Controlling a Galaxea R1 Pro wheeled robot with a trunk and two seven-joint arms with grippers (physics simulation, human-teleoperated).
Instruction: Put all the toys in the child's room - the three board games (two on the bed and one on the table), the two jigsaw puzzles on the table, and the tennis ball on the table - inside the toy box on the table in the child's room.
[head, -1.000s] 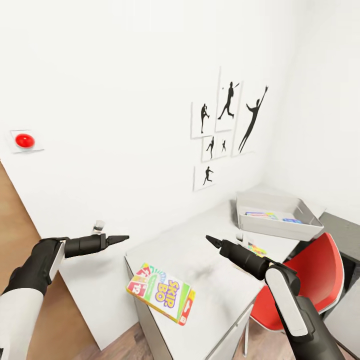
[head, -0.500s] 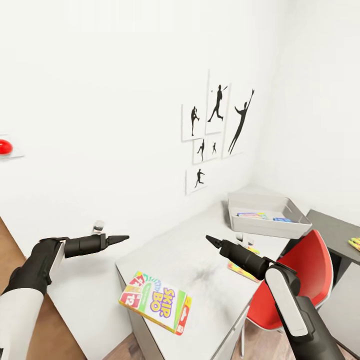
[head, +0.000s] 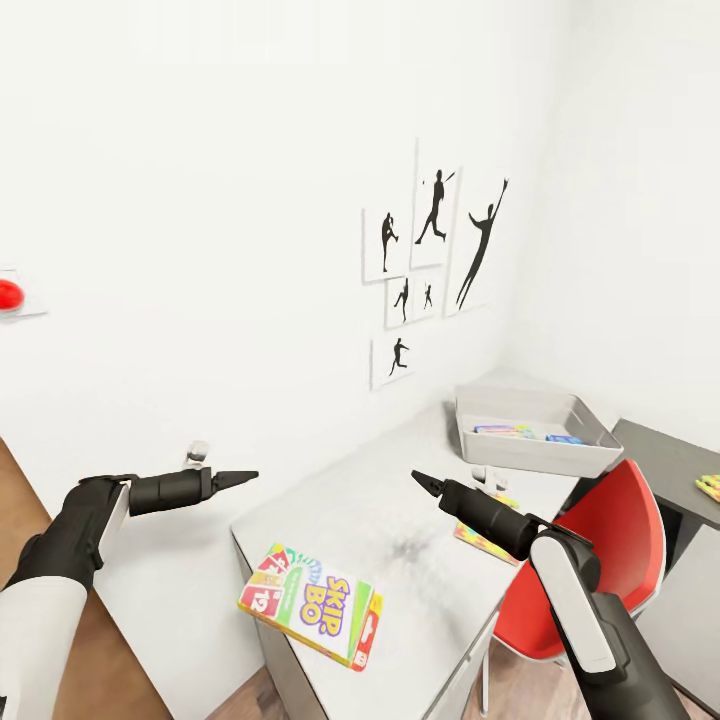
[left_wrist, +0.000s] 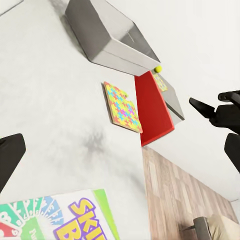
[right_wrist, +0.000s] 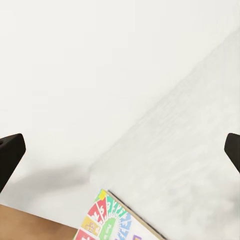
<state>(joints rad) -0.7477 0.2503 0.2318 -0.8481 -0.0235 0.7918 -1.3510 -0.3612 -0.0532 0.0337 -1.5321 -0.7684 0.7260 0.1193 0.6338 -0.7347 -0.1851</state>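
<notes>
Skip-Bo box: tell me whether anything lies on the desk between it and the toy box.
The bare desk stretches from the Skip-Bo box to the toy box. The jigsaw puzzle lies to one side of that line, near the red chair. Nothing visible blocks the way; both grippers hang in the air.

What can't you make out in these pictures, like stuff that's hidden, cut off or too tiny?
- Toy box contents, head view: its front wall hides all but coloured strips.
- Jigsaw puzzle, head view: the right gripper and arm cover most of it.
- Skip-Bo game, right wrist view: cut off by the picture's edge.
- Tennis ball, left wrist view: too small for detail.
- Second puzzle, head view: cut off at the edge.
</notes>
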